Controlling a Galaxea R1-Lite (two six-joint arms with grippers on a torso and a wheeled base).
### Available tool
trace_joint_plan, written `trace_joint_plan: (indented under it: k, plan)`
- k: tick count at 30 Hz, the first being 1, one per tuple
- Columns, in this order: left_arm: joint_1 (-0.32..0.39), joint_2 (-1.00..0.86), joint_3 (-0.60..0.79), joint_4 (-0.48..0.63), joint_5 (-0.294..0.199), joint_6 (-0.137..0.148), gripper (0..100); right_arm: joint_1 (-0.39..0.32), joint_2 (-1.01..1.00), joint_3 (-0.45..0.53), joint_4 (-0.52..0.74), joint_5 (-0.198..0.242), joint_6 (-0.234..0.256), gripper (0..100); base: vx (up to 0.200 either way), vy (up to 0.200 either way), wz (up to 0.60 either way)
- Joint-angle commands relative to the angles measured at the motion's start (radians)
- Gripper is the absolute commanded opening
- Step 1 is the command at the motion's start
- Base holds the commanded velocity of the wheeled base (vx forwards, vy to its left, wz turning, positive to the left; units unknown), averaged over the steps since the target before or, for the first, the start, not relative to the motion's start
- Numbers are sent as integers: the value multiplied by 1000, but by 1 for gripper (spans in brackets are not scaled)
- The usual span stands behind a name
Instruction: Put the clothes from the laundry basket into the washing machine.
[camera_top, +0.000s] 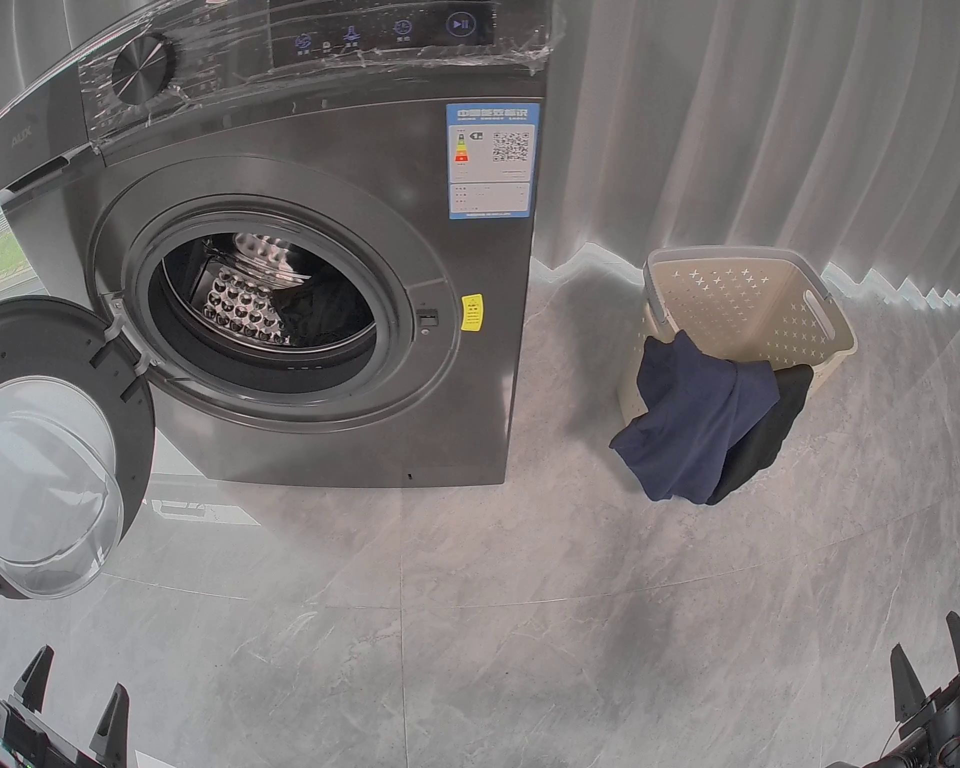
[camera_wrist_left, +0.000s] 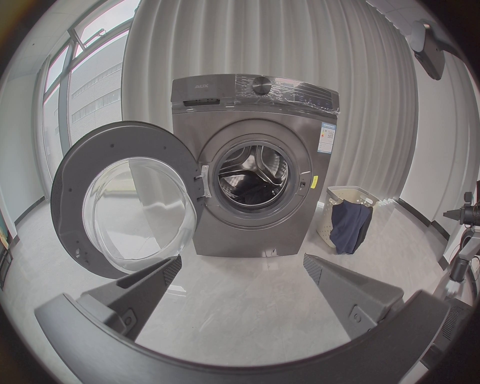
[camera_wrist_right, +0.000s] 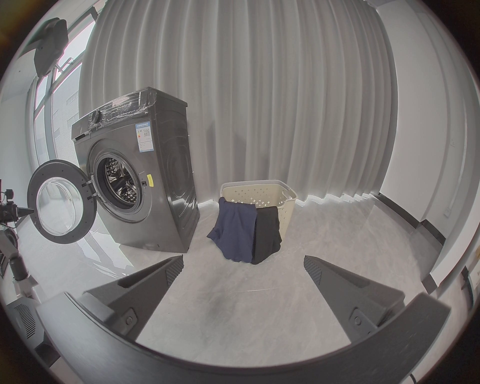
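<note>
The left claw (camera_top: 78, 672) sits low at the left, spread wide and holding nothing. Just beyond it the door (camera_top: 60, 470) of the washer (camera_top: 300, 300) stands swung fully open, so the drum (camera_top: 260, 290) is free to load; a dark heap, probably a garment, lies inside it. To the right of the washer, apart from it on the floor (camera_top: 480, 620), is the basket (camera_top: 750, 300). A navy garment (camera_top: 695, 420) is draped over its near rim and hangs down to the floor, and a black garment (camera_top: 770, 435) hangs beside and partly under it. Both look light, limp and loose, so they will sag and trail when lifted, and one may drag the other along. The safest hold seems to be the bunched fold at the rim, where the cloth is thickest, rather than the hanging hem. The right claw (camera_top: 925, 640) waits low at the right, also spread and holding nothing, well short of the basket.
</note>
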Motion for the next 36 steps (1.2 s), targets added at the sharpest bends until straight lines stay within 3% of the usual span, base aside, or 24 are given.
trace_joint_plan:
  k: [1,14,36]
  plan:
    - [0,-14,16,-1,0,-1,100,0,-14,18,-1,0,0,100,0,-200,0]
    - [0,-14,16,-1,-3,-4,100,0,-14,18,-1,0,0,100,0,-15,0]
    - [0,-14,16,1,-3,1,100,0,-14,18,-1,0,0,100,0,-200,0]
